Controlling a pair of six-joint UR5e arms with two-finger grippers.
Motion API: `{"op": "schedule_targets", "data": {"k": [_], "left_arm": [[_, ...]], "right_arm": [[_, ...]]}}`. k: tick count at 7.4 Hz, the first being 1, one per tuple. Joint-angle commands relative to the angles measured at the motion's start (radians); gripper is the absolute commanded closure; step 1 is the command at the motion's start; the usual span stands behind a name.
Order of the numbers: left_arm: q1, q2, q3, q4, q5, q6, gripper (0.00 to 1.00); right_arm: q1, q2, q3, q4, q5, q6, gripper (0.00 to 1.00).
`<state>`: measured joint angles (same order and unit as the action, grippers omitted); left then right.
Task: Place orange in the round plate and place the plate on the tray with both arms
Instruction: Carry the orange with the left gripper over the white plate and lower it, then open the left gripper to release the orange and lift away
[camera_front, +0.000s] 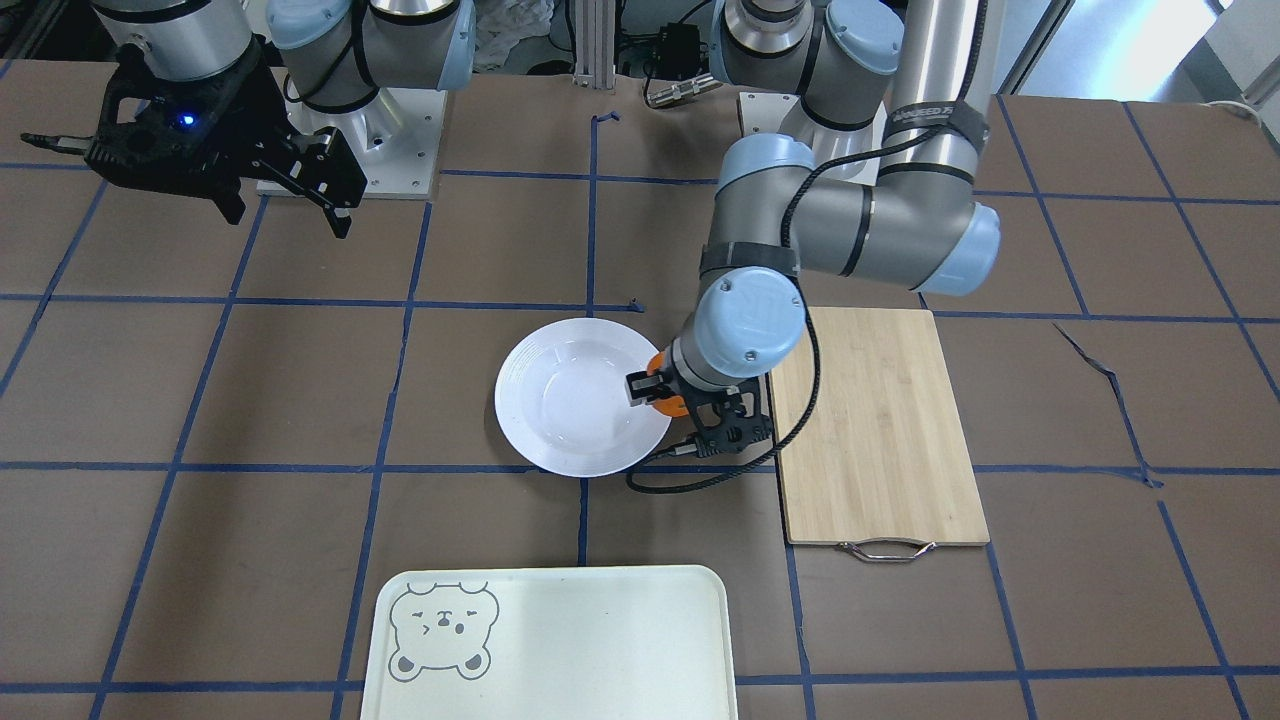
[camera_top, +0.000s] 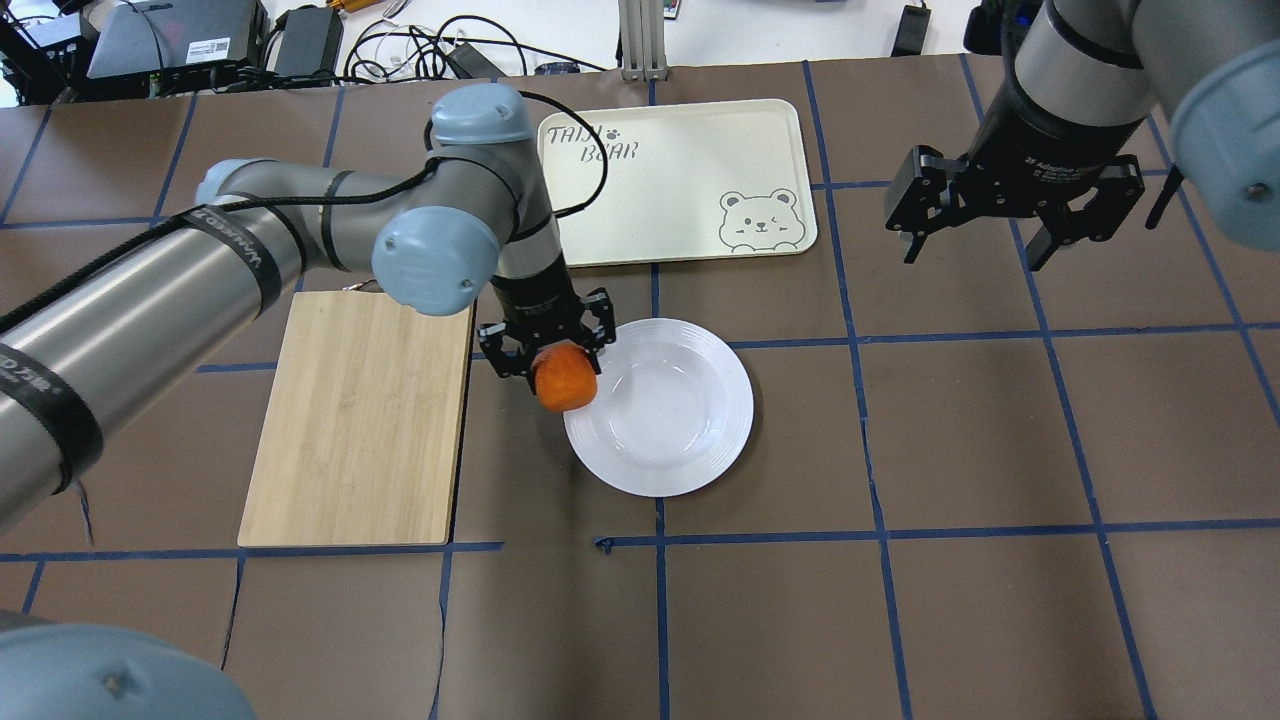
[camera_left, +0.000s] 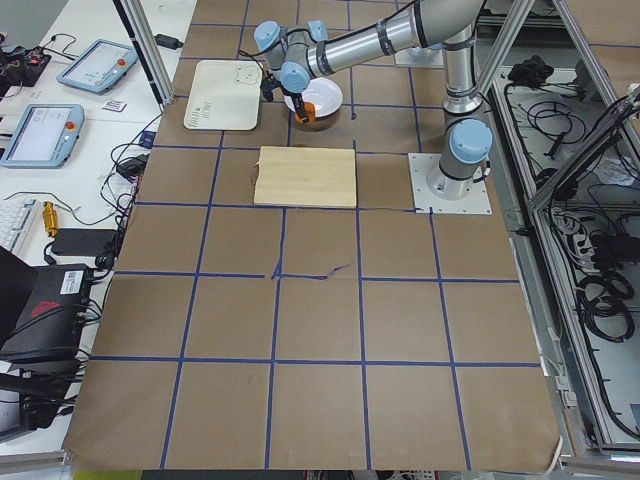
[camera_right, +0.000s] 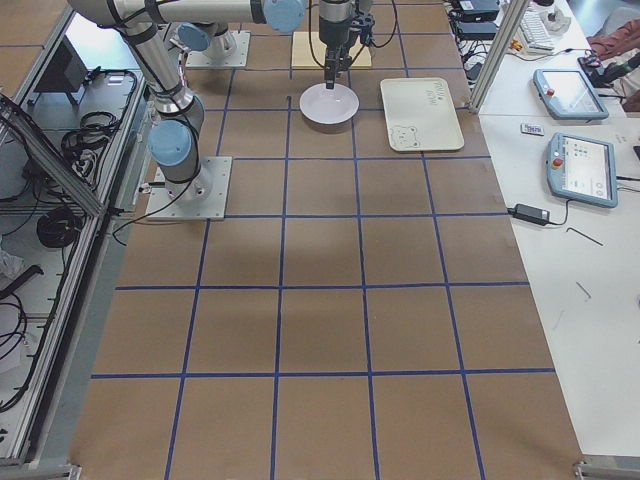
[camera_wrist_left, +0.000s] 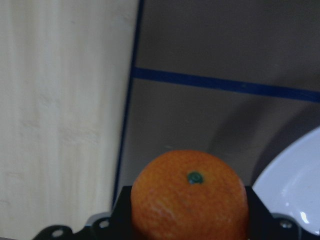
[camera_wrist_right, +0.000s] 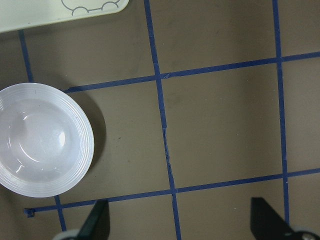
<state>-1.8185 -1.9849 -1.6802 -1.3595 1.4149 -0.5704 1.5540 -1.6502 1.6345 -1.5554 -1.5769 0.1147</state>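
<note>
My left gripper (camera_top: 562, 372) is shut on the orange (camera_top: 565, 380), a small dimpled fruit held just over the edge of the round plate (camera_top: 670, 410) nearest the cutting board. In the left wrist view the orange (camera_wrist_left: 190, 195) sits between the black fingers, with the plate's rim (camera_wrist_left: 295, 185) at the lower right. The white plate (camera_front: 580, 400) rests on the table with nothing in it. The cream tray (camera_top: 660, 170) with a bear face lies beyond the plate. My right gripper (camera_top: 978, 250) hangs open and apart from everything, with the plate (camera_wrist_right: 42, 140) at its wrist view's left.
A wooden cutting board (camera_top: 360, 415) with a metal handle lies beside the plate on my left side. Blue tape lines cross the brown table. Cables and devices sit past the table's far edge.
</note>
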Motion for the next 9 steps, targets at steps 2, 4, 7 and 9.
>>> {"op": "schedule_targets", "data": {"k": [2,4,7,9], "left_arm": [[-0.145,-0.031,-0.059,0.152,-0.05,-0.135,0.21],[-0.115,0.006,-0.053,0.177,0.042,-0.106,0.0],[-0.007,0.118,0.16,-0.09,0.212,0.083,0.0],[0.028,0.188,0.363,-0.356,0.268,0.258,0.0]], "right_arm": [[0.0,0.001,0.002,0.0,-0.002,-0.001,0.0],[0.0,0.001,0.002,0.0,-0.002,-0.001,0.0],[0.0,0.003,0.004,0.0,-0.002,-0.001,0.0],[0.0,0.003,0.005,0.0,0.0,0.0,0.0]]}}
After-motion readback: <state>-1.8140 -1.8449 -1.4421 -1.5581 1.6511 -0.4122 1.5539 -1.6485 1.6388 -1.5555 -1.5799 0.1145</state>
